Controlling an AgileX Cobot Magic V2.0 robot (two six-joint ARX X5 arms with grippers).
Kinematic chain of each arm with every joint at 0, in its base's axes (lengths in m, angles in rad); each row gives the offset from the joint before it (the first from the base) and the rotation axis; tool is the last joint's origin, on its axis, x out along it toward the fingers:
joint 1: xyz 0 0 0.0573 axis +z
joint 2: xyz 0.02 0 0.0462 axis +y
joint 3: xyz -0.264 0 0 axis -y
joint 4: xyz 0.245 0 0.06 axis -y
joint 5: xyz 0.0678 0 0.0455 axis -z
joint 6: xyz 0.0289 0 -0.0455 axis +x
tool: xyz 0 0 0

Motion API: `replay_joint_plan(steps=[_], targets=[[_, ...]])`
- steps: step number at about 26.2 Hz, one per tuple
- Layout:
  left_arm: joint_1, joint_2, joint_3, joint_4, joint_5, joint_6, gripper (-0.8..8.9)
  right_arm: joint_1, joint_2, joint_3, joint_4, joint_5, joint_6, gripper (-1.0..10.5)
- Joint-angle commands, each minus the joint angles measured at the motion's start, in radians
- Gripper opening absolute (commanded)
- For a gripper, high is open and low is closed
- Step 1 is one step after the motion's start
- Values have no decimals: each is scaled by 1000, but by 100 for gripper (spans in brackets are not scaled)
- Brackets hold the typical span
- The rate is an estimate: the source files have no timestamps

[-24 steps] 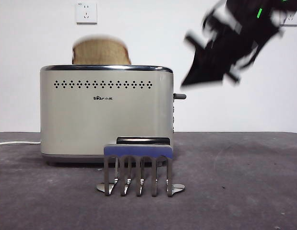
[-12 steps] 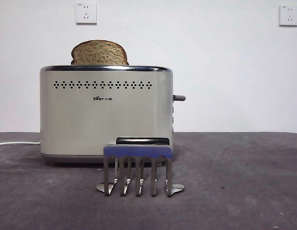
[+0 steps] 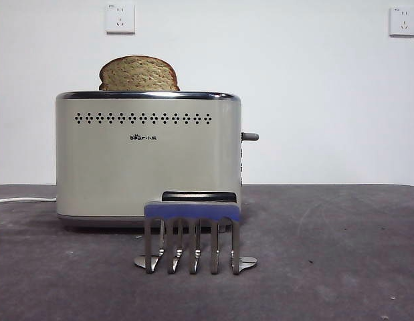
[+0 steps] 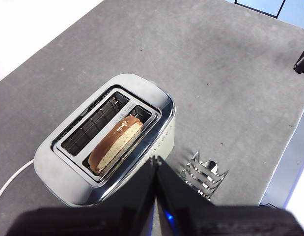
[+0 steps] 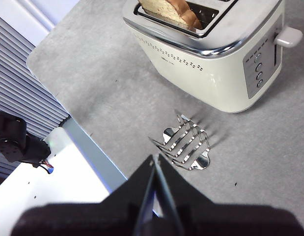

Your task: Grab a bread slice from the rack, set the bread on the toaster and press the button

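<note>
Front view is unchanged, slice of bread (image 3: 138,73) standing in toaster (image 3: 148,157); both end effectors (image 4: 155,160) (image 5: 154,159) pressed together.

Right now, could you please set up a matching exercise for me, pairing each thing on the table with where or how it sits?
Things:
1. slice of bread
2. rack
3. toaster
4. left gripper

States:
A. holds nothing, in front of the toaster
B. jaws shut, high above the table
C. stands in one slot, top sticking out
D. at the back, lever on its end

Pairs: 1-C, 2-A, 3-D, 4-B
</note>
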Motion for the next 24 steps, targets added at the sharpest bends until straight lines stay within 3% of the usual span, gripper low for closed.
replay_joint_plan(steps=[1,24], targets=[[0,-2,1,-45,2,-10,-3,2,-2,-5,6,1,-14,1],[11,-2,1,-20,-12,10,-3,0,-2,-5,6,5,-14,1]])
